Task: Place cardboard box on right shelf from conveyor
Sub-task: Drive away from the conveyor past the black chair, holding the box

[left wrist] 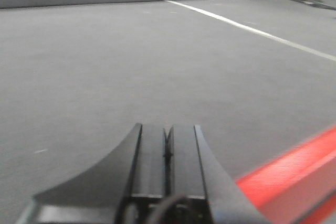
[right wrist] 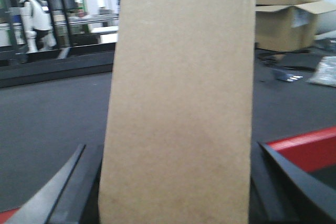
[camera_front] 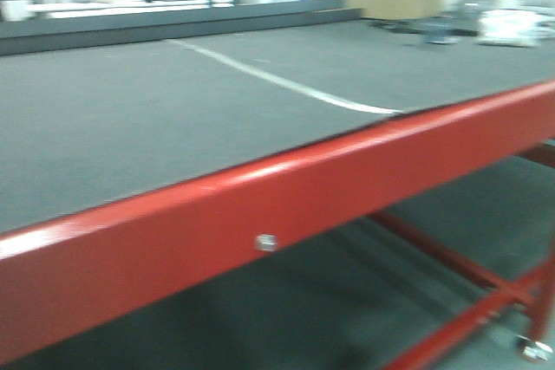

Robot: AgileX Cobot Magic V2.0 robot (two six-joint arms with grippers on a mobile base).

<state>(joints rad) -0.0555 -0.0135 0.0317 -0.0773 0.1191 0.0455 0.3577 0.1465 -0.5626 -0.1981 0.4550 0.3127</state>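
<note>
**One slim carton in the right hand, shelf out of sight**

The cardboard box [right wrist: 181, 77] is standing upright between the fingers of the right hand [right wrist: 170, 145], filling the middle of the right wrist view. Dark fingers [right wrist: 63, 187] are lying along both of its narrow sides, so the hand looks to be pinching it. The box's lower end is running out of frame, so I cannot tell whether it is resting on the conveyor [camera_front: 173, 127] or hanging clear. The left hand [left wrist: 168, 127] is hovering over bare belt with its fingers pressed together, carrying nothing.

The box is showing smooth, plain faces with no tape. It is probably light and fairly stiff, though thin board like this is likely giving a little under a hard squeeze. The smooth faces may be slipping if the grip is loose. Holding across the narrow width, low and near the middle, seems the soundest place, since a tall slab could be tipping when swung.

Counting:
- one cardboard box
- one conveyor, with one red frame edge [camera_front: 260, 205] and one white line [camera_front: 277, 82] crossing the belt
- two hands
- at least two brown cartons [right wrist: 289, 22], sitting well beyond the belt

The right shelf is not appearing in any view.
</note>
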